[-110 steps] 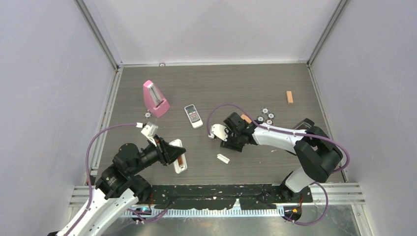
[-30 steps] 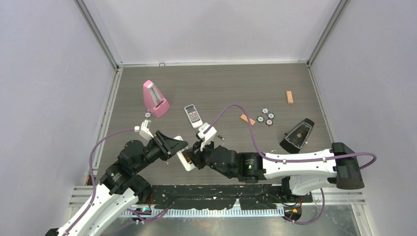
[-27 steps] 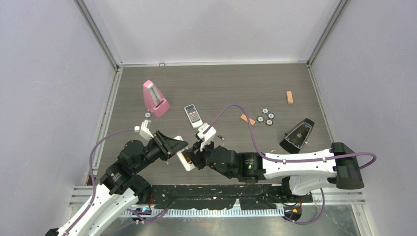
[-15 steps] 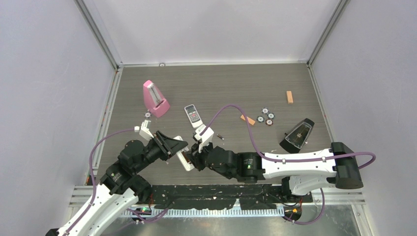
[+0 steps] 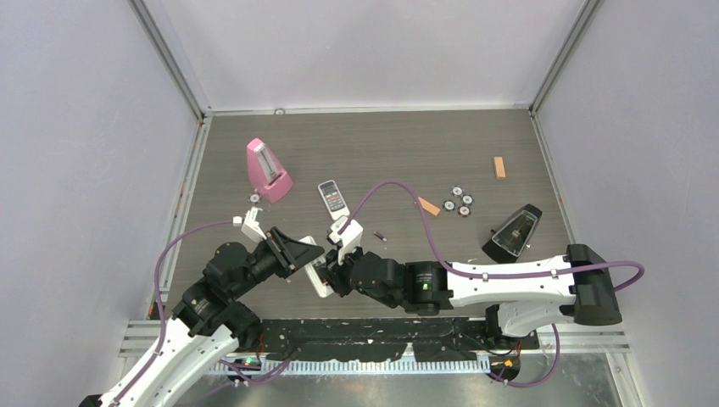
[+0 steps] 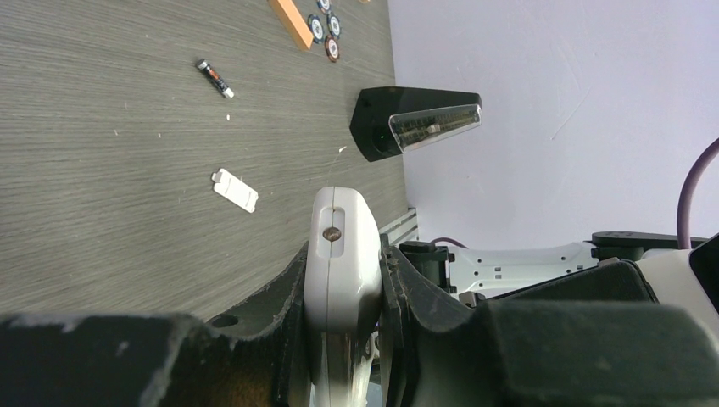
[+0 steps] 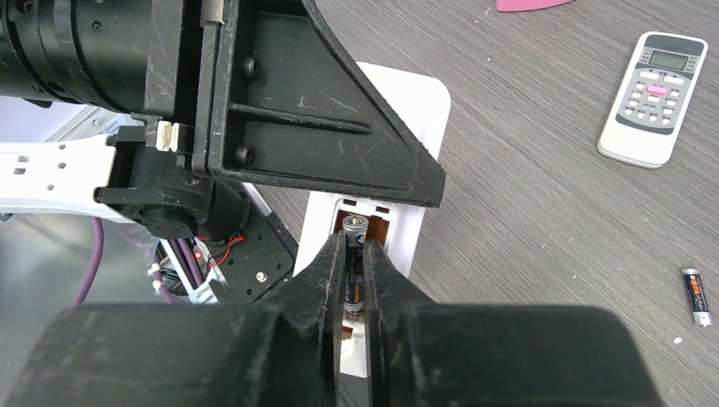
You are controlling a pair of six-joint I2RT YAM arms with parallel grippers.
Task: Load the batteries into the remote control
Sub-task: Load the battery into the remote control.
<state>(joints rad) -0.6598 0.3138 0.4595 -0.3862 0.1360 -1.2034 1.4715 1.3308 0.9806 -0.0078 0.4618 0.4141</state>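
My left gripper [image 5: 298, 253] is shut on the long white remote control [image 5: 319, 278], gripping it by its edges; its end shows between the fingers in the left wrist view [image 6: 342, 254]. In the right wrist view the remote [image 7: 403, 229] lies back up with its battery bay open. My right gripper [image 7: 356, 254] is shut on a dark battery [image 7: 354, 271], held lengthwise over the open bay. A second battery [image 5: 379, 235] lies loose on the table; it also shows in the right wrist view [image 7: 693, 297] and the left wrist view [image 6: 214, 78].
A small white battery cover [image 6: 235, 190] lies on the table. A shorter remote with display [image 5: 333, 199], a pink metronome [image 5: 268, 171], a black metronome [image 5: 513, 233], coin-like discs [image 5: 459, 202] and two orange blocks [image 5: 499, 167] sit farther back.
Since 3.7 s ago my right arm swung from mid-table over to the remote with a battery. In the last second it has crept slightly left along the bay. The left gripper keeps holding the remote.
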